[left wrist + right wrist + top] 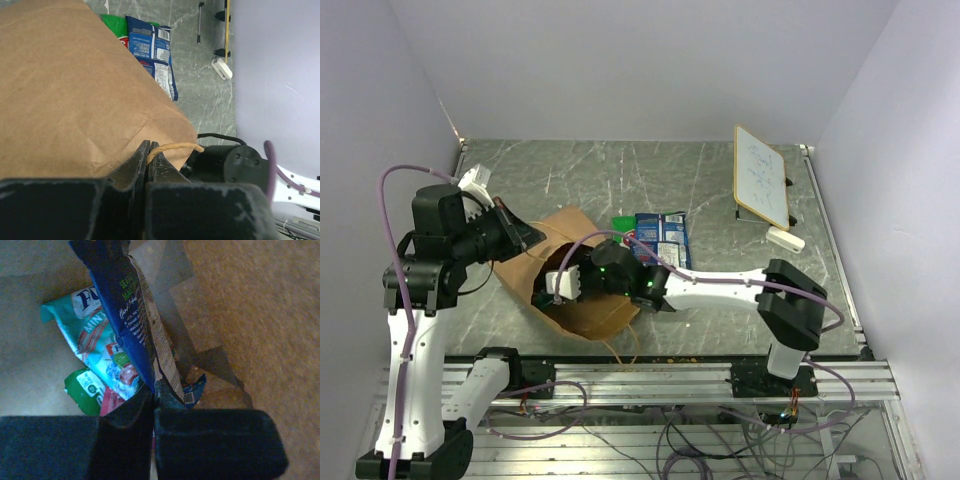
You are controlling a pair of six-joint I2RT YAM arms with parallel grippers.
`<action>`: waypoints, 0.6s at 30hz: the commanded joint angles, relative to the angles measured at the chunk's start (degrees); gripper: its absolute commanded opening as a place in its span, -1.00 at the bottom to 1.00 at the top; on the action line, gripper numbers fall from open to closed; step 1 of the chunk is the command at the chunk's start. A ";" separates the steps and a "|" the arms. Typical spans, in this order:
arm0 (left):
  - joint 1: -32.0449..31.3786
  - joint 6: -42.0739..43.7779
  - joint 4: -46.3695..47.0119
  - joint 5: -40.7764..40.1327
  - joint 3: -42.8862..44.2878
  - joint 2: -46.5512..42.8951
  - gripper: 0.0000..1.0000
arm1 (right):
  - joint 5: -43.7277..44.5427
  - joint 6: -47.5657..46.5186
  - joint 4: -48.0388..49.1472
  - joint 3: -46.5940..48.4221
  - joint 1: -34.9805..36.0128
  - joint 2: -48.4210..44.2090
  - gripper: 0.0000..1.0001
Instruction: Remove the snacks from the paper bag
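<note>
Pulling the dark blue chip packet (132,325) out is the risky part now. The right gripper (152,396) is deep inside the brown paper bag (595,315), and its jaws are pressed together on only one thin edge of that packet. The glossy foil can therefore slip free when it rubs the paper wall at the mouth. A teal packet (92,337) and a green packet (84,390) lie just under it on the bag's floor (a red corner (112,401) shows between them), and they may be dragged along or pushed deeper. The left gripper (149,151) has its jaws clamped on the bag's looped paper handle (175,146). This loop is thin, and I judge that a hard pull by the right arm can tear it or tug the whole bag across the tabletop (570,170). Two blue packets (663,238) and a green snack (623,222) already lie outside, just beside the bag.
</note>
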 commanded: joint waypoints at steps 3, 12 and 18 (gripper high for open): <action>-0.22 -1.87 2.08 -3.88 0.21 -0.76 -0.86 | -3.85 7.28 -3.49 -4.49 -0.09 -7.92 -1.00; -0.22 -3.35 2.31 -6.19 -0.40 0.31 -0.86 | -13.26 11.67 -10.05 -9.56 -0.22 -21.83 -1.00; -0.29 -3.79 3.62 -7.58 -0.58 1.24 -0.86 | -11.17 13.90 -16.66 -8.77 -0.25 -31.58 -1.00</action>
